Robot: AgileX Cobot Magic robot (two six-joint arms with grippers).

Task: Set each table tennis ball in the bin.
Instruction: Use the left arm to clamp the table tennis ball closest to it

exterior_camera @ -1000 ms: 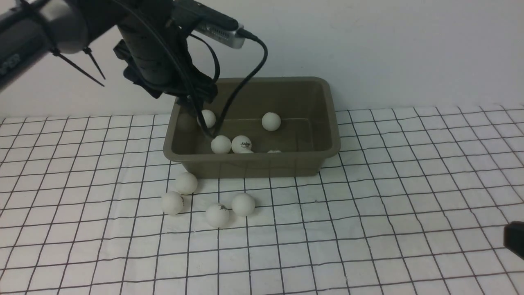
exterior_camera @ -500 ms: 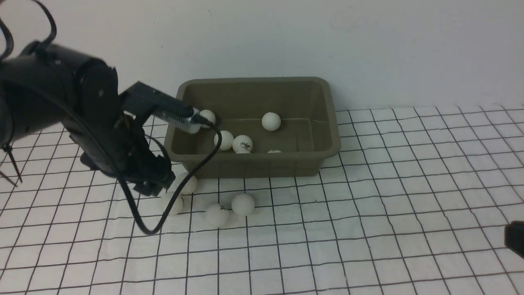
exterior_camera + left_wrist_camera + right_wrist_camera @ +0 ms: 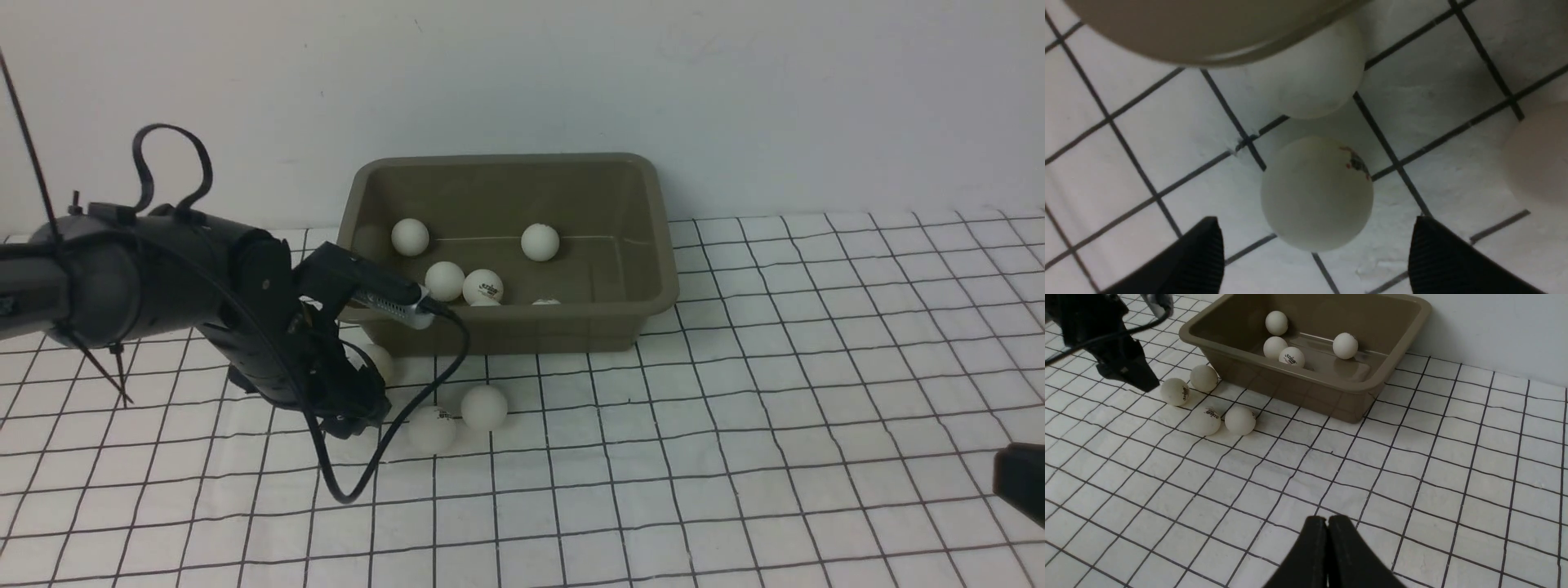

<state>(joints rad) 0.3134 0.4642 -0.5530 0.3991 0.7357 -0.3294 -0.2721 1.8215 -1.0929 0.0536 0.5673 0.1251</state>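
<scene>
The olive-grey bin (image 3: 629,212) stands at the back of the table with several table tennis balls in it, among them one with a logo (image 3: 482,287). Several more balls lie on the cloth in front of its left corner (image 3: 1240,420). My left gripper (image 3: 351,416) is low over these, open. In the left wrist view a logo ball (image 3: 1316,192) sits just ahead of the open left gripper (image 3: 1315,222), its near side between the tips, touching neither. Another ball (image 3: 1310,77) lies beyond it against the bin. My right gripper (image 3: 1327,520) is shut and empty, far right.
A white cloth with a black grid (image 3: 735,408) covers the table. A white wall rises right behind the bin. My left arm's cable (image 3: 384,457) hangs in a loop above the cloth beside the balls. Only a dark edge of the right gripper (image 3: 1020,482) enters the front view.
My left arm has swung from above the bin's left end down to the loose balls in front of it, still open. The right arm has not moved.
</scene>
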